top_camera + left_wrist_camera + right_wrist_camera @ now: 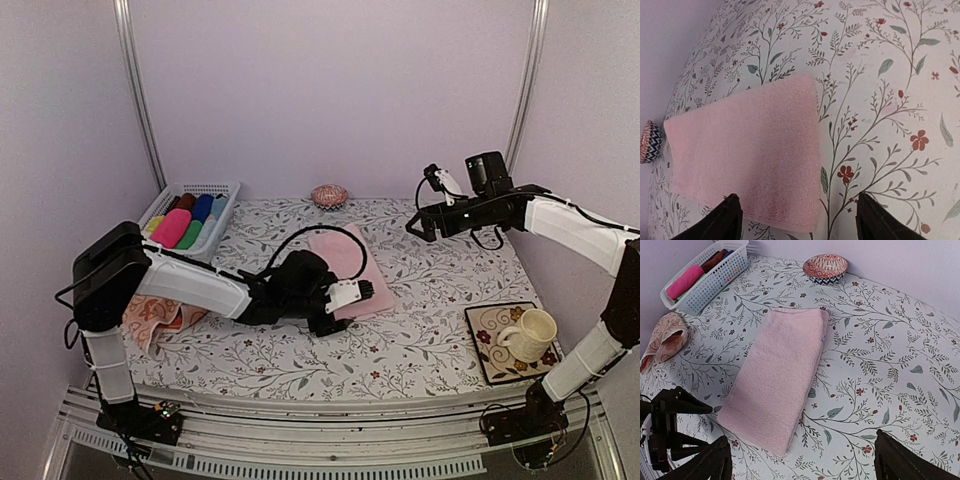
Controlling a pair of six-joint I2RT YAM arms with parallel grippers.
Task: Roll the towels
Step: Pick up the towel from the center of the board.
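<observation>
Floral-printed table [430,300]; pink towel [350,265] folded flat at centre; peach towel [150,318] crumpled at left edge; basket [222,190] back left; bowl [329,195] back centre; patterned tray [490,322] front right; all apart.

No writing, label, brand, number or sign can be read in any view. The tablecloth [420,330] bears only printed leafy sprigs and small red flowers, the light pink towel [780,375] is plain, and the small bowl [825,267] shows only a red ornamental pattern and a zigzag band.
</observation>
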